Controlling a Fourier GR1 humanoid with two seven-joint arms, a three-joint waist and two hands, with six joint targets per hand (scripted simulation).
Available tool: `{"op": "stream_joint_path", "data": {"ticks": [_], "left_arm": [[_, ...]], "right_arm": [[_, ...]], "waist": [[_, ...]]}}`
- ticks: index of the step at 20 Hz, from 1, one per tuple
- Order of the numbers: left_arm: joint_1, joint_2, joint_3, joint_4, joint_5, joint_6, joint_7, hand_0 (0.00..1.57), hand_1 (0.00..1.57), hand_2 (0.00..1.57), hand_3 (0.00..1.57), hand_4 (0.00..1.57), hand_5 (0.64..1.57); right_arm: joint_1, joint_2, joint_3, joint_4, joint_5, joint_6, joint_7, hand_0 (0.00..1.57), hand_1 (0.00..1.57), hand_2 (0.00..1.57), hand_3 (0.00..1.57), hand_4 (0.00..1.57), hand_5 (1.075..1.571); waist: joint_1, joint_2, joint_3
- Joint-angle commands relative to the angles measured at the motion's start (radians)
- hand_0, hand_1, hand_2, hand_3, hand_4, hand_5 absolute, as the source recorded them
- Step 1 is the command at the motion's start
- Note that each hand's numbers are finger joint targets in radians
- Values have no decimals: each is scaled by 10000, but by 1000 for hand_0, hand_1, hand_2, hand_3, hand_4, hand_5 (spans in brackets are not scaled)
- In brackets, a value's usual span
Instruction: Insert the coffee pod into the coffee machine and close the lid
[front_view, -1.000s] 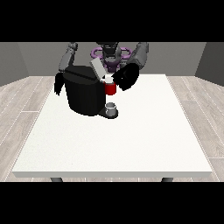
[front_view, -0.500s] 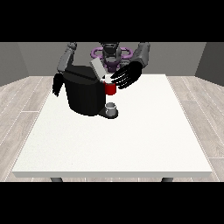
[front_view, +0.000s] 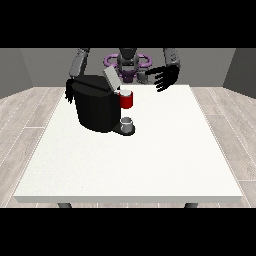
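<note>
While the lid (front_view: 110, 78) of the coffee machine (front_view: 97, 102) stands up and open, the step in hand looks like closing it. To do that well, I think the hand at the view's left should come up over the machine, get above the tip of the raised lid, and press it down flat and slowly. It should push from the top, not from the side, so the machine does not slide on the white table (front_view: 150, 155).

The hand at the view's right is up in the air, off to the right of the machine and well apart from it. Its fingers are spread wide and straight. It holds nothing and touches nothing.

The hand at the view's left (front_view: 69, 93) is just behind the machine's left edge. Most of it is hidden, so I cannot tell how its fingers lie.

A red thing at the machine (front_view: 126, 100) sits at its front right. Below it, at the foot of the machine, is 1 small grey thing (front_view: 127, 122). It may be the pod or a little cup; I cannot tell which.
</note>
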Motion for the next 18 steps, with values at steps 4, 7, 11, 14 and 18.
{"op": "stream_joint_path", "data": {"ticks": [4,7,11,14,18], "left_arm": [[3449,-511,123,206,637,-694,-1273,0,0,0,0,366,1571],[4470,-357,103,197,610,-758,-1315,0,0,0,0,342,1571],[5477,53,480,389,979,-1204,-1290,0,0,0,0,325,1571],[5804,72,492,398,1012,-1188,-1008,0,0,0,0,345,1571],[6183,43,596,533,996,-816,-1549,0,0,0,0,280,1571]], "right_arm": [[1599,709,963,-1026,597,-303,483,0,0,0,0,0,1571],[1899,885,1507,-1882,719,-35,947,0,0,0,0,91,1571],[2312,1246,2589,-3350,1473,-399,1594,0,0,0,0,13,1571],[2385,1822,3721,-4515,1459,-908,2364,0,0,0,0,204,1571],[2035,1838,5125,-5886,1659,-2218,2428,0,0,0,0,209,1571]], "waist": [[104,-2513,-15],[-97,-3204,-7],[-526,-4145,-11],[-772,-4624,-4],[-1034,-4283,-4]]}}
